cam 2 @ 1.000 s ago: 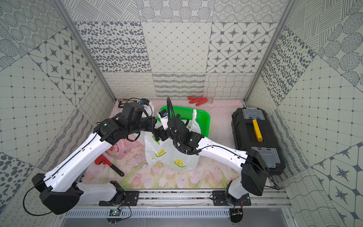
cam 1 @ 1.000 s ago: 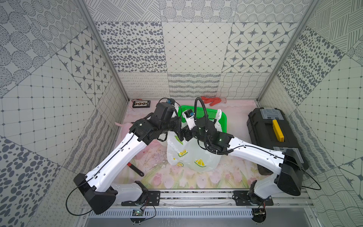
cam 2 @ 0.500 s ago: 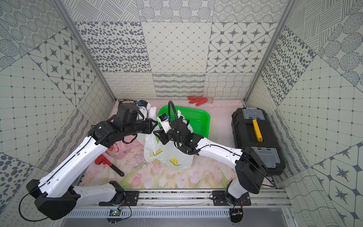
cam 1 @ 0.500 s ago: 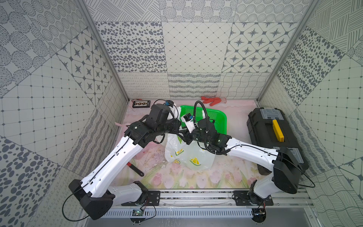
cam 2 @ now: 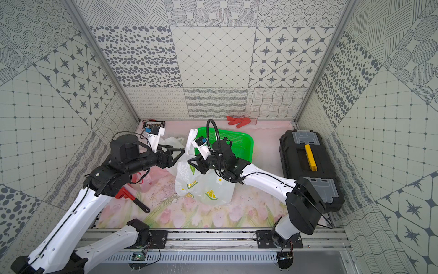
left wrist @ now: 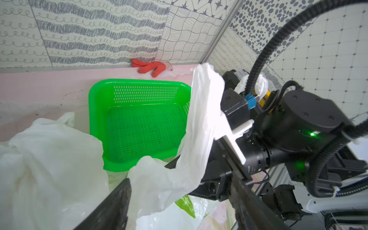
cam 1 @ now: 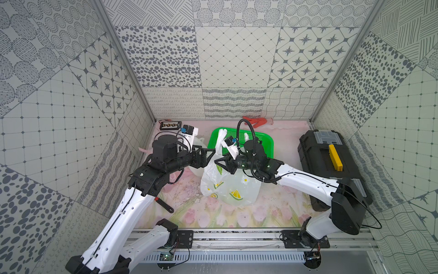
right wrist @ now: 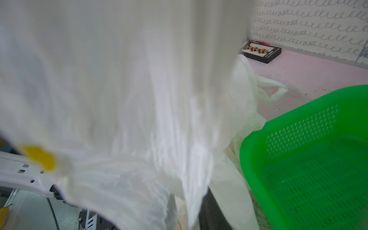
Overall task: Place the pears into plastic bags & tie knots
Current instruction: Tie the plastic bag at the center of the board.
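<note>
White right arm [cam 1: 308, 182] bends inward, right tool [cam 1: 219, 163] pinching lemon-print bag [cam 1: 237, 187].

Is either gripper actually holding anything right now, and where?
The right gripper seems to pinch the lemon-print bag by its handle strip. The left gripper stands open just short of that strip, holding nothing.
</note>
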You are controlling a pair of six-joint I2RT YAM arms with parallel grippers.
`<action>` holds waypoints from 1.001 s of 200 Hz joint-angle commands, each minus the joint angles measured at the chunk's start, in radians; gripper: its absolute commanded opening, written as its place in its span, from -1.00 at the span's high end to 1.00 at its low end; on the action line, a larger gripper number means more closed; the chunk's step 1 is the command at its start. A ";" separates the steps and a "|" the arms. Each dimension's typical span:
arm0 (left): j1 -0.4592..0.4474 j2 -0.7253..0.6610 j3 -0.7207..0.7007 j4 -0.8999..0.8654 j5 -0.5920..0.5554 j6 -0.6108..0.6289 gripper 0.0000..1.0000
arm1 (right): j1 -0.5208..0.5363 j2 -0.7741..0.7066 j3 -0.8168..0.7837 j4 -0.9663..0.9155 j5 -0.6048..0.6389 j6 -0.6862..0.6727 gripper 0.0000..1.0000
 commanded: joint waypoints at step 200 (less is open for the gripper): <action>0.071 0.136 -0.209 0.545 0.473 -0.103 0.98 | -0.042 -0.071 -0.051 0.130 -0.177 0.135 -0.02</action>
